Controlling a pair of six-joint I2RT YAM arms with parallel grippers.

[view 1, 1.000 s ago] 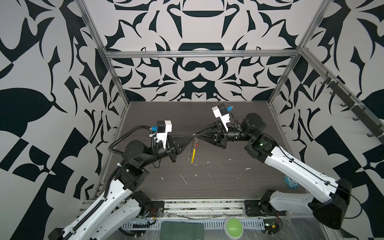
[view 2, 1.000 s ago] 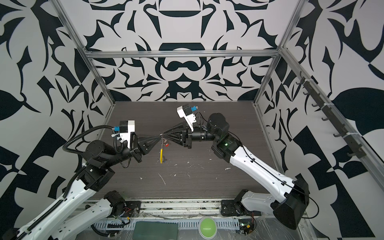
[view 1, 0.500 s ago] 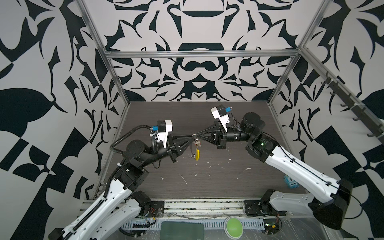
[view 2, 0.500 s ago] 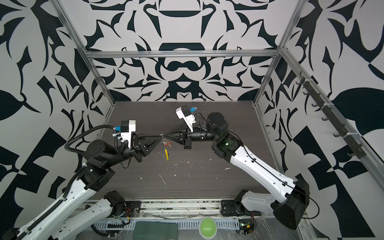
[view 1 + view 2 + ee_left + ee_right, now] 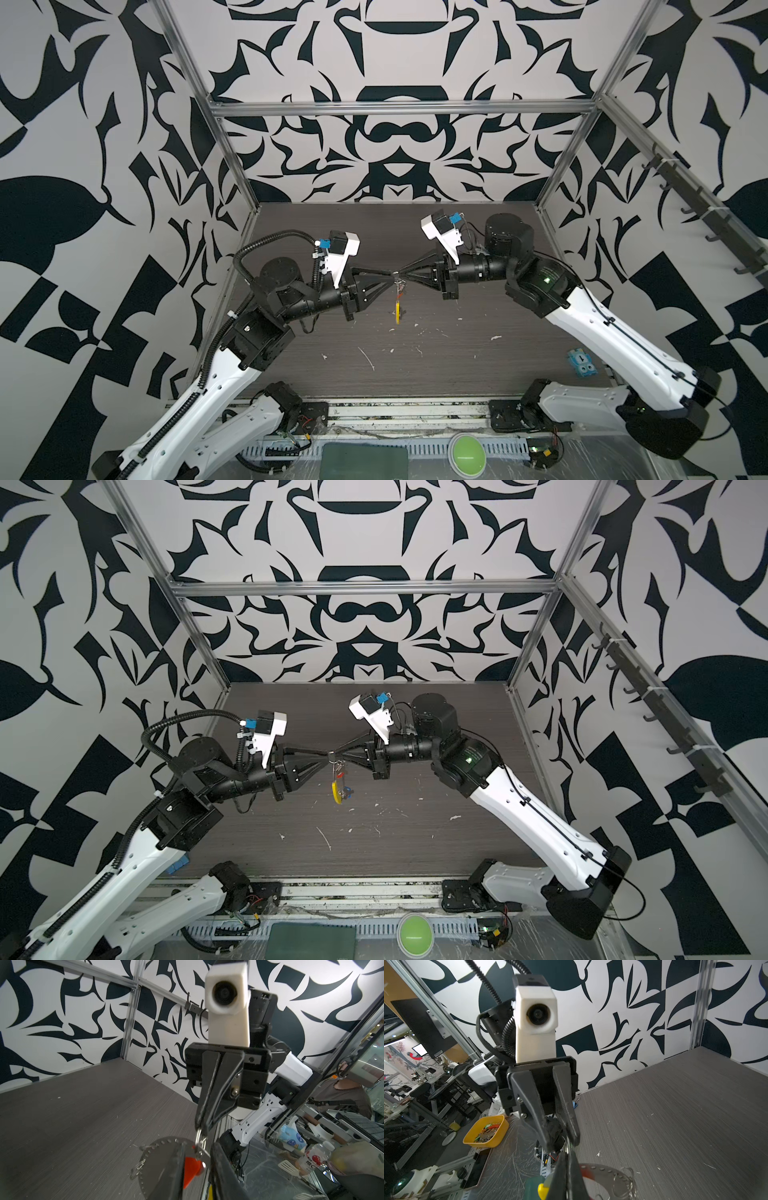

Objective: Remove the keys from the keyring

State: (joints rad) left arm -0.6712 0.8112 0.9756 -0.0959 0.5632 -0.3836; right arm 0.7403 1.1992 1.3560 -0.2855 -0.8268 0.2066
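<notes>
One light, slippery-looking keyring (image 5: 336, 790) hangs above the surface (image 5: 415, 845), clamped in your right end effector (image 5: 200, 1126); your left end effector (image 5: 562, 1144), slightly parted, flanks the red key (image 5: 192, 1168), grasp unclear; pinch its head.

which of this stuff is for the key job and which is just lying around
For the job: keyring, red-headed key, blue-headed key, left gripper, right gripper.
Just lying about: light-blue block, white scraps, green dome, yellow bin.
</notes>
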